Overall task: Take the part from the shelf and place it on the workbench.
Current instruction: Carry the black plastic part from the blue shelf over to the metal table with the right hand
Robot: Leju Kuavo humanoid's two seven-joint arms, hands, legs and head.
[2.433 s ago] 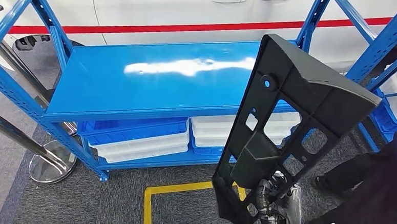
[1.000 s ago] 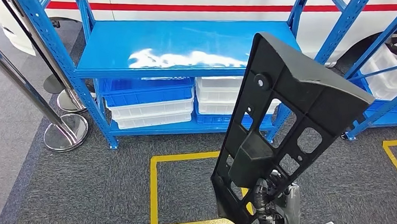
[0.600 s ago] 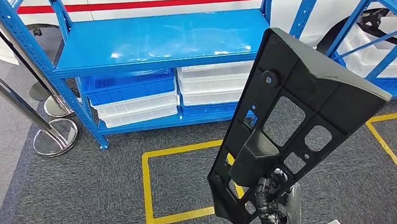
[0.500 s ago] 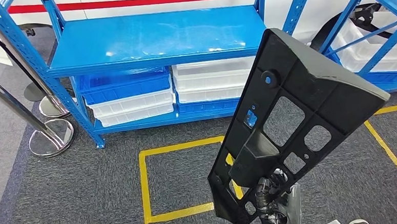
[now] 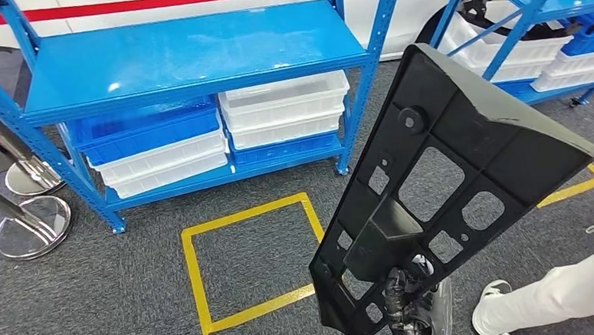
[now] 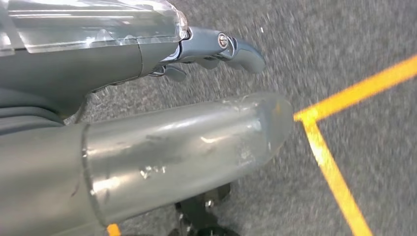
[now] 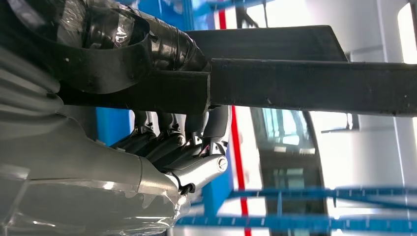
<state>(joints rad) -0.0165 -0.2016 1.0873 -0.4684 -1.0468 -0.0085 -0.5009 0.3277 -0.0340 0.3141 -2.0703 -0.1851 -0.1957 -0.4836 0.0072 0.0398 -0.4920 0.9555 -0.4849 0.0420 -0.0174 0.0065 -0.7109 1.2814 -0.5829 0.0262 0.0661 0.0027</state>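
Right hand (image 5: 415, 312) clenched round lower end of black part (image 5: 446, 183), part held upright, well clear of blue shelf (image 5: 185, 50), above carpet beside yellow floor square (image 5: 250, 265). Left hand (image 6: 216, 49) hangs over carpet, holds nothing, fingers open, nearly straight. Step: carrying. Desk not visible; next move likely turn from shelf toward desk, lower part flat

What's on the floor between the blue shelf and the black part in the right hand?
In the head view, grey carpet with a yellow tape square lies between the blue shelf and the black part held by the right hand.
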